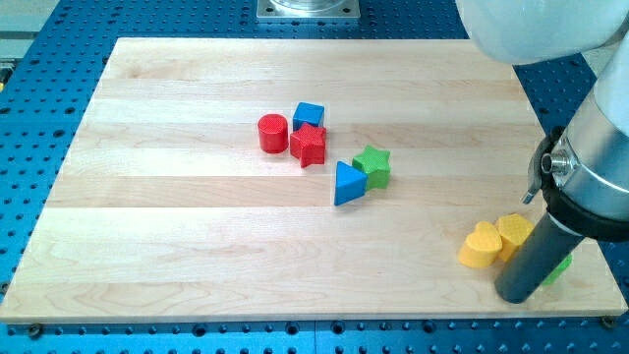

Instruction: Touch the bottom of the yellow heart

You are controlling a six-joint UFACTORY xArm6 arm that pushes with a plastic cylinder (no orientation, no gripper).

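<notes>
My tip (514,295) is the blunt lower end of a straight dark rod. It has no jaws to open or close, and it holds nothing. It rests on the table (197,246) close to the view's bottom right corner. The rod leans up and towards the view's right into the arm's grey and white body, which fills the upper right of the view.

The yellow heart (480,246) lies just to the upper left of my tip, near the table's right edge. Its lower right side is very near the rod, but I cannot tell whether the two are touching. A second yellow block (513,232), whose shape I cannot make out, sits against the heart on its right. The rod crosses just beside this block. A green block (561,265) shows on the rod's right side, mostly hidden behind it, so its shape is unclear.

The other blocks are well apart from my tip, around the middle of the table. A red cylinder (272,133) stands furthest to the view's left. A blue cube (309,114) is to its upper right, and a red star (309,146) sits just below the cube, touching it. Further right and lower, a blue triangle (347,184) lies against a green star (373,165).

The table is pale wood and rests on a blue perforated base (29,197).
</notes>
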